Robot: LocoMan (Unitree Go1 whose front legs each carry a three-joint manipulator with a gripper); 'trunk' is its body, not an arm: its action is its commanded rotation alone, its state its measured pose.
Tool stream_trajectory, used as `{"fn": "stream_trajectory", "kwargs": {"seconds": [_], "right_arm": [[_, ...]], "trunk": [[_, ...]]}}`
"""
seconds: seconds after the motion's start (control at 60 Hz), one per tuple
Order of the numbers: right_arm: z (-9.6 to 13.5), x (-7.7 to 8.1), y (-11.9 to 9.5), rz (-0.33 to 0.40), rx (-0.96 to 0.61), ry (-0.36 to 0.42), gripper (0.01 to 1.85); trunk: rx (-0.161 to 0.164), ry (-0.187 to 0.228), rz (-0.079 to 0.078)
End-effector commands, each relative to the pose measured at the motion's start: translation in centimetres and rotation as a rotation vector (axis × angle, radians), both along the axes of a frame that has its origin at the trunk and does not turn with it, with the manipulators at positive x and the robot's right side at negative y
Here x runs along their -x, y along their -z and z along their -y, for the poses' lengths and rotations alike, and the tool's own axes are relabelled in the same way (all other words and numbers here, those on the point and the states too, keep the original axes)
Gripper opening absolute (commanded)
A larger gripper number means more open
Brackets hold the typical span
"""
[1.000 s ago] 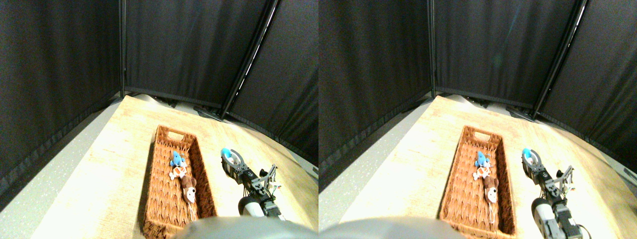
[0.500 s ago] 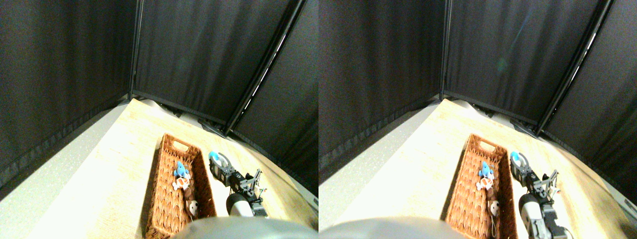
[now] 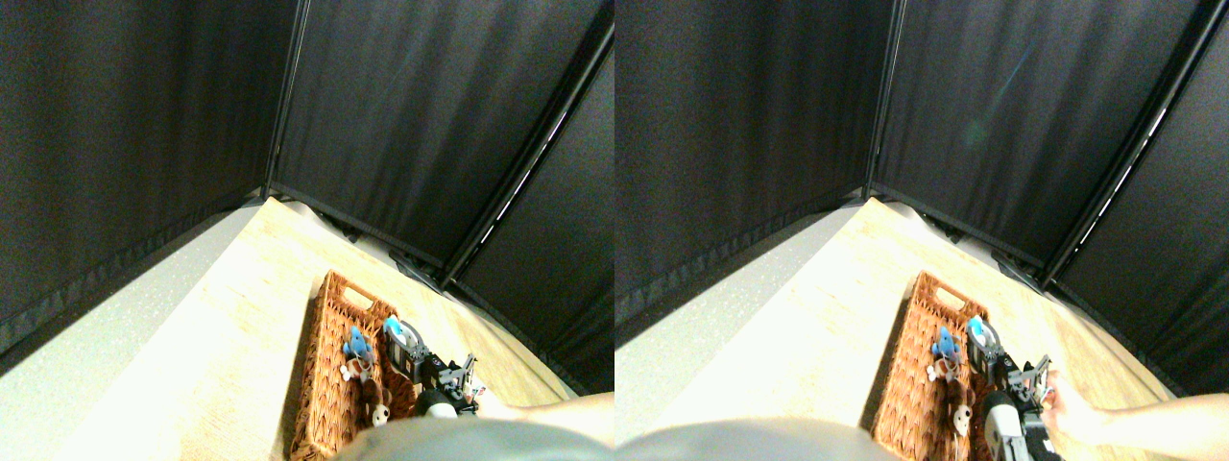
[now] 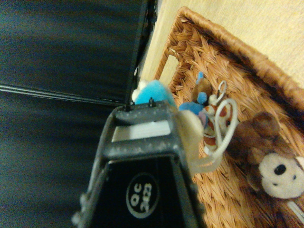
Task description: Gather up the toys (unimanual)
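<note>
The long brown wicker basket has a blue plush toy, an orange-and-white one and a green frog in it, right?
Not a green frog. The third toy in the long brown wicker basket is a brown plush animal with a white face, beside the blue plush toy and the orange-and-white one. The wrist view shows it.

No readable text, label or number shows on anything in either view.

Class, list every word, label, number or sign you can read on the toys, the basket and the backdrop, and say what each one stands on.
Wicker basket: no text.
Blue toy and brown toy in the basket: no label or tag that can be read.
Light-blue toy in the gripper: no text.
Black curtains: plain, no sign.
So there is none to quote.
</note>
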State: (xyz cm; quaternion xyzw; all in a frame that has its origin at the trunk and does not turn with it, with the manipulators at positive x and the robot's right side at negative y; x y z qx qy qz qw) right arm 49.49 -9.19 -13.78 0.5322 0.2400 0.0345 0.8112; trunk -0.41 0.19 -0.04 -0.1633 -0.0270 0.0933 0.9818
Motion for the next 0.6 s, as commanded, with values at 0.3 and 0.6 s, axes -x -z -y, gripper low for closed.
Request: {"fn": "stream_trajectory", "kwargs": {"seconds": [0.3, 0.6], "right_arm": [[1.5, -0.7, -0.9, 0.003, -0.023, -0.098, 1.28], [6.5, -1.7, -1.9, 0.114, 0.009, 0.065, 1.09]], "trunk": [[-0.038, 0.025, -0.043], [-0.091, 0.074, -0.045]]}}
